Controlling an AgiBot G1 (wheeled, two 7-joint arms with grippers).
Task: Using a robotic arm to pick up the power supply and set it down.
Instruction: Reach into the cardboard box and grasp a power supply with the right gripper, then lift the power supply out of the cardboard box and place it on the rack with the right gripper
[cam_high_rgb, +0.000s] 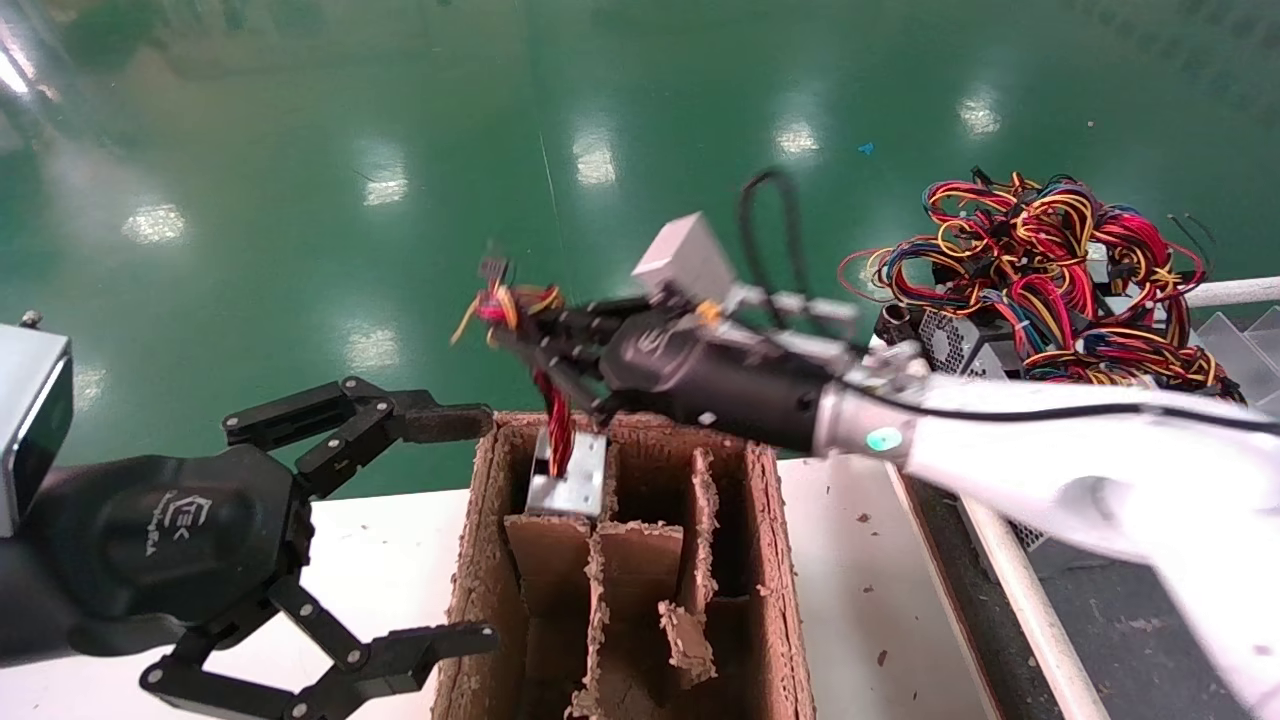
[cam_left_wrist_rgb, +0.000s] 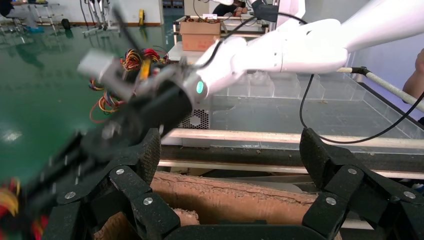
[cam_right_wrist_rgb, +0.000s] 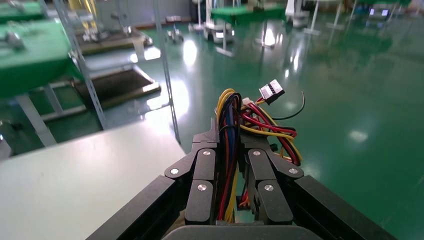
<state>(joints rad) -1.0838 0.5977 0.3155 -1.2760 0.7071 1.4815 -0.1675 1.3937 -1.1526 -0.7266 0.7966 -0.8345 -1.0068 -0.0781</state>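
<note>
The power supply (cam_high_rgb: 570, 482), a grey metal box, hangs by its red, yellow and black wires (cam_high_rgb: 556, 425) in the far left compartment of the cardboard box (cam_high_rgb: 775, 560). My right gripper (cam_high_rgb: 520, 335) is above that compartment, shut on the wire bundle (cam_right_wrist_rgb: 227, 165); in the right wrist view the right gripper (cam_right_wrist_rgb: 230, 142) has the wires pinched between its fingers. The white right arm (cam_left_wrist_rgb: 280, 50) reaches in from the right. My left gripper (cam_high_rgb: 455, 530) is open beside the box's left wall, and in its own view the left gripper (cam_left_wrist_rgb: 231, 150) holds nothing.
A heap of grey units with tangled coloured wires (cam_high_rgb: 1050, 270) lies at the right, beside clear plastic trays (cam_high_rgb: 1240, 340). The cardboard box has torn dividers (cam_high_rgb: 690, 580) and stands on a white table (cam_high_rgb: 380, 540). Green floor lies beyond.
</note>
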